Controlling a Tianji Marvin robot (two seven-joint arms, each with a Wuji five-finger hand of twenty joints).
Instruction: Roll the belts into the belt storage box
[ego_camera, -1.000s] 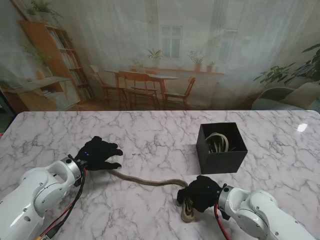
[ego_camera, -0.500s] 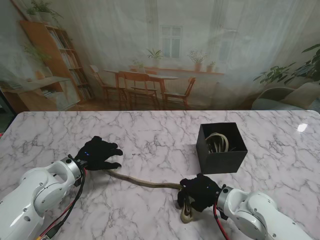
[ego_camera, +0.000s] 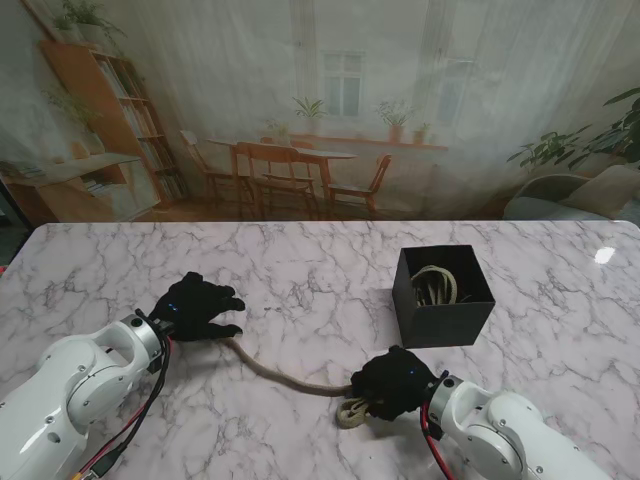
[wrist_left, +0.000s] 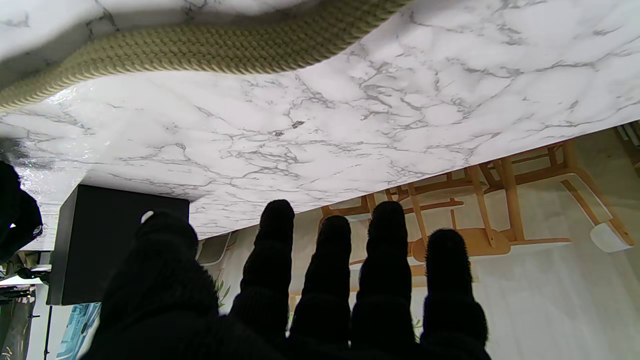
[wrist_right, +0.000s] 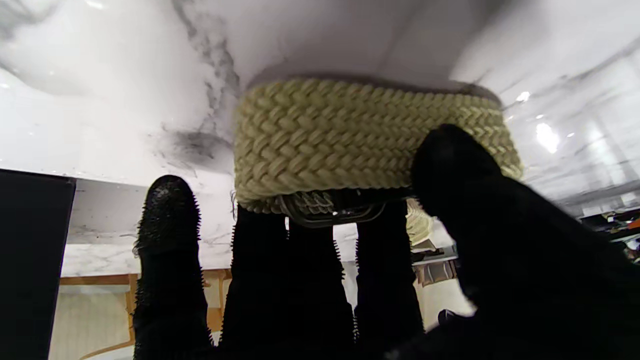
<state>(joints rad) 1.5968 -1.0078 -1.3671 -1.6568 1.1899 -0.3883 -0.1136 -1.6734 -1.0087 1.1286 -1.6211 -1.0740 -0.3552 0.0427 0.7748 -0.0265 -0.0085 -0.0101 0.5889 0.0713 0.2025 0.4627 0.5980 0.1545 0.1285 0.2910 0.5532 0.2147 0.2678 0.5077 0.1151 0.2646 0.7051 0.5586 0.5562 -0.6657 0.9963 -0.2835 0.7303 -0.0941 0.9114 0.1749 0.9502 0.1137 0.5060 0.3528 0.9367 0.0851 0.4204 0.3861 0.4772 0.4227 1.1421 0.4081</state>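
Note:
A tan braided belt (ego_camera: 285, 378) lies across the marble table between my two hands. Its rolled end (wrist_right: 370, 142) with a dark buckle is pinched by my right hand (ego_camera: 395, 383), whose thumb and fingers are shut on the coil. My left hand (ego_camera: 200, 306) hovers over the belt's other end with fingers spread; the strap (wrist_left: 200, 45) runs under it in the left wrist view. The black belt storage box (ego_camera: 443, 296) stands farther from me than the right hand, with another coiled belt (ego_camera: 433, 283) inside.
The marble table (ego_camera: 300, 270) runs back to a printed backdrop of a dining room. The box (wrist_left: 107, 240) also shows in the left wrist view and its wall (wrist_right: 30, 260) in the right wrist view.
My right hand has moved left with the rolled end, toward the left hand. The free stretch of belt is shorter and bows more. The left hand has stayed put.

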